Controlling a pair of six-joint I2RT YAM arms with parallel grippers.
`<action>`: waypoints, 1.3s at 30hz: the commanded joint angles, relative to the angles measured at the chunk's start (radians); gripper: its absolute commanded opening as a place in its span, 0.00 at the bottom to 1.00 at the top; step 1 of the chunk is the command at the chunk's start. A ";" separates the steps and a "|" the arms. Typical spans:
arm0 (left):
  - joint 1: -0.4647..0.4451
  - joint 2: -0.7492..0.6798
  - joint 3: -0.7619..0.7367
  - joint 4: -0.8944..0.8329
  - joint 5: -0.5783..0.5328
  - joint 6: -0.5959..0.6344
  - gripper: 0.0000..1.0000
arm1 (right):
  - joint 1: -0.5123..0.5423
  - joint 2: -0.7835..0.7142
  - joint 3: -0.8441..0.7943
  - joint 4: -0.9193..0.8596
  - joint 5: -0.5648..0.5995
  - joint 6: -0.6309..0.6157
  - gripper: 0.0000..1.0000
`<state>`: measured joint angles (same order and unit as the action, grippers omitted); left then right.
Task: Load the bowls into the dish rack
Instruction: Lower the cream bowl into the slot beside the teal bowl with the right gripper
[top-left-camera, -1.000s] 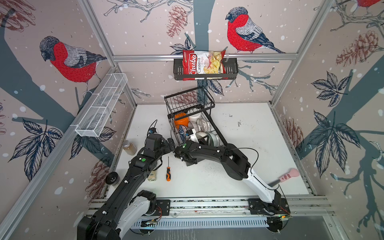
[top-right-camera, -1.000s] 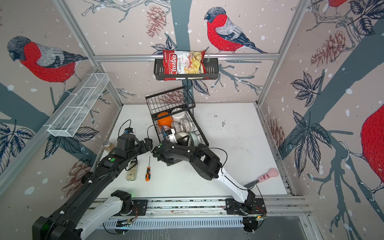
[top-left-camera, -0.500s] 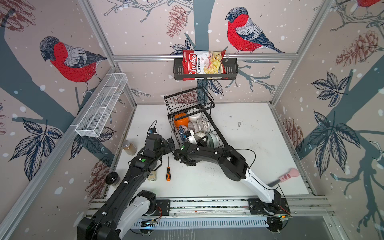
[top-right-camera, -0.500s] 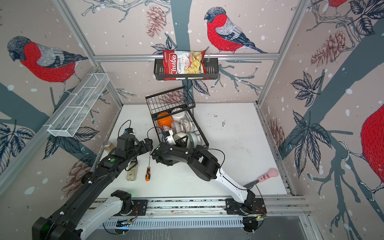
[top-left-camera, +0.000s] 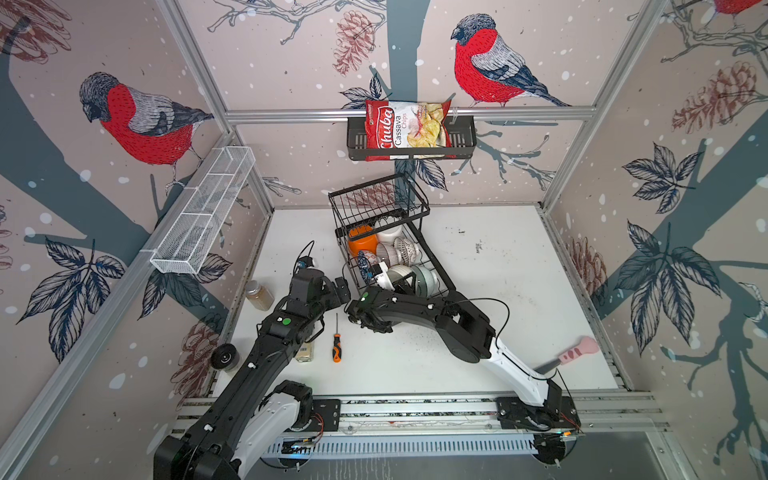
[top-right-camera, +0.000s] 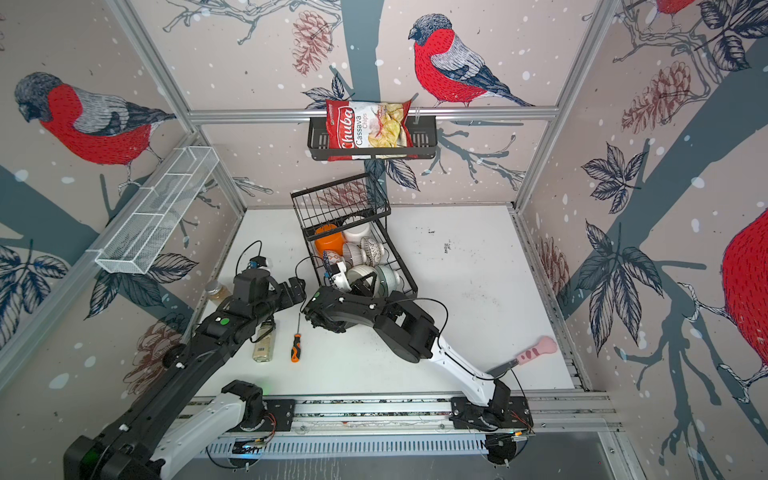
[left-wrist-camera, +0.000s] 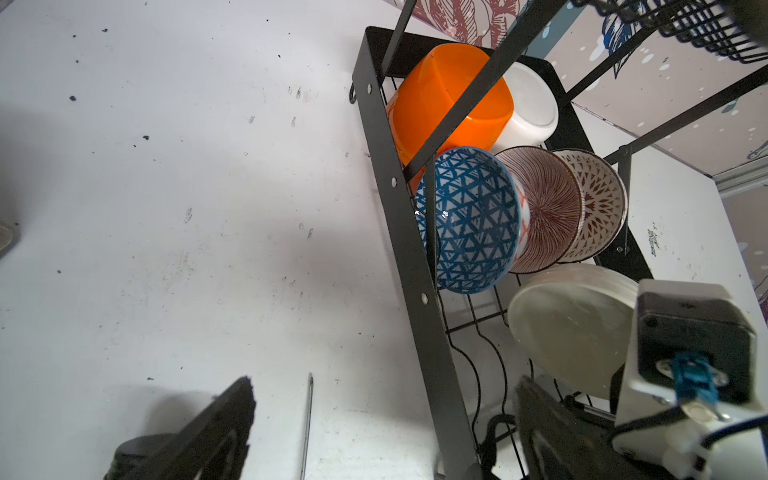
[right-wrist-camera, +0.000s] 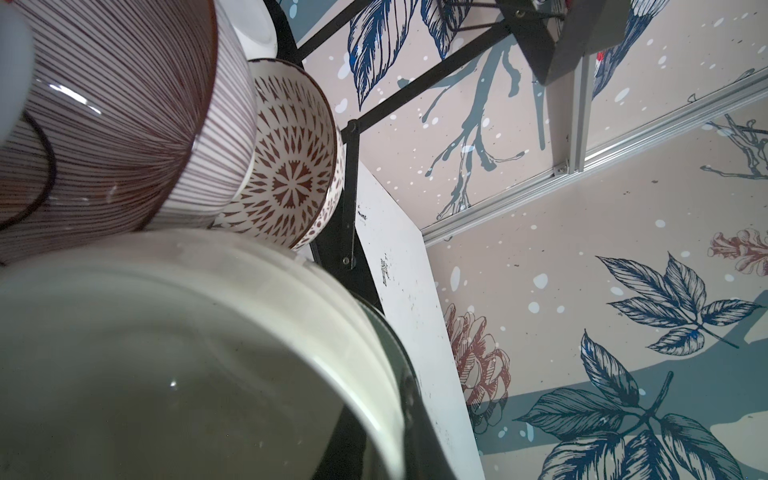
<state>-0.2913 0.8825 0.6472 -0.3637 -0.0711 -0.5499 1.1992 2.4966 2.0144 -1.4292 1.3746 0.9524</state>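
Note:
The black wire dish rack (top-left-camera: 434, 259) (left-wrist-camera: 399, 208) stands mid-table and holds several bowls. These are an orange bowl (top-left-camera: 361, 243) (left-wrist-camera: 449, 99), a white bowl (top-left-camera: 388, 230), a blue geometric bowl (left-wrist-camera: 473, 220), a purple-striped bowl (left-wrist-camera: 548, 208) (right-wrist-camera: 124, 124), a brown-and-white patterned bowl (right-wrist-camera: 291, 174), a pale teal bowl (top-left-camera: 426, 280) and a cream bowl (top-left-camera: 401, 274) (right-wrist-camera: 208, 332). My right gripper (top-left-camera: 397, 286) (right-wrist-camera: 386, 432) reaches into the rack's near end, shut on the cream bowl's rim with one finger inside and one outside. My left gripper (top-left-camera: 343, 286) (left-wrist-camera: 382, 432) hangs open and holds nothing, just outside the rack's near left corner.
Near the left arm lie a screwdriver (top-left-camera: 336, 349), a jar (top-left-camera: 258, 295), a small bottle (top-right-camera: 264, 343) and a black wheel (top-left-camera: 224, 356). A pink-handled tool (top-left-camera: 577, 351) lies at the front right. On the walls are a shelf basket with a chips bag (top-left-camera: 409, 133) and a white mesh tray (top-left-camera: 203, 212).
Hardly anything. The right forearm shifts slightly at the rack's near end. The left arm and the racked bowls stay where they were.

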 joint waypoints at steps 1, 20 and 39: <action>0.003 -0.003 -0.002 0.044 0.019 0.009 0.96 | 0.012 0.024 -0.002 0.123 -0.295 0.003 0.13; 0.003 0.019 0.000 0.074 0.022 -0.011 0.96 | -0.051 -0.022 -0.042 0.110 -0.177 0.004 0.00; 0.011 0.123 0.021 0.147 0.054 0.001 0.96 | -0.071 -0.005 0.030 0.110 -0.167 -0.028 0.00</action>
<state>-0.2821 0.9981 0.6636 -0.2584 -0.0456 -0.5529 1.1381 2.4805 2.0426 -1.3663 1.3411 0.9581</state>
